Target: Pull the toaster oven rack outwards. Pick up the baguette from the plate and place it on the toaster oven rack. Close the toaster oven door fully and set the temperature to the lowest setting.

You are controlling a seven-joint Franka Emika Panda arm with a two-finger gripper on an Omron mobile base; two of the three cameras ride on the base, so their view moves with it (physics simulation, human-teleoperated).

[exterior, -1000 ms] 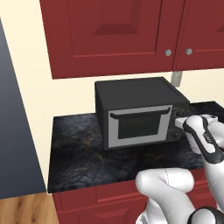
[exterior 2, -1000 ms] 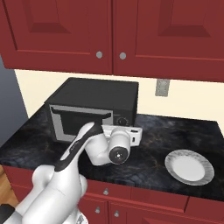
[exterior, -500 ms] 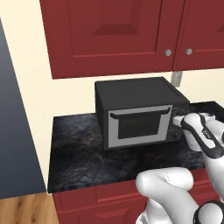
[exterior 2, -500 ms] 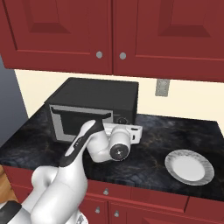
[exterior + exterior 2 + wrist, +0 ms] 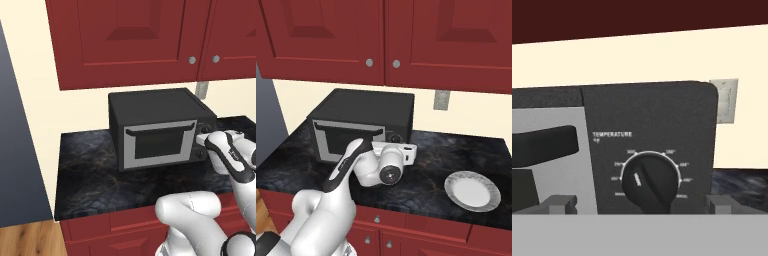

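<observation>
Spread wide apart, the end effector (image 5: 640, 204) sits level with the toaster oven's (image 5: 155, 107) side panel, its two fingertips (image 5: 561, 203) flanking the round black temperature knob (image 5: 650, 181) without touching it. In the hand view the knob is ringed by small white markings under the word TEMPERATURE, with its pointer aimed up and to the left. The toaster oven stands on the dark marbled counter (image 5: 90, 170) below red cabinets (image 5: 125, 40). The toaster oven door (image 5: 159, 144) is shut flush against the front, its dark handle bar across the top edge. To the oven's right in the right base view, a white plate (image 5: 472, 190) lies bare on the counter, well apart from the oven. A wall outlet (image 5: 441, 100) sits behind.
</observation>
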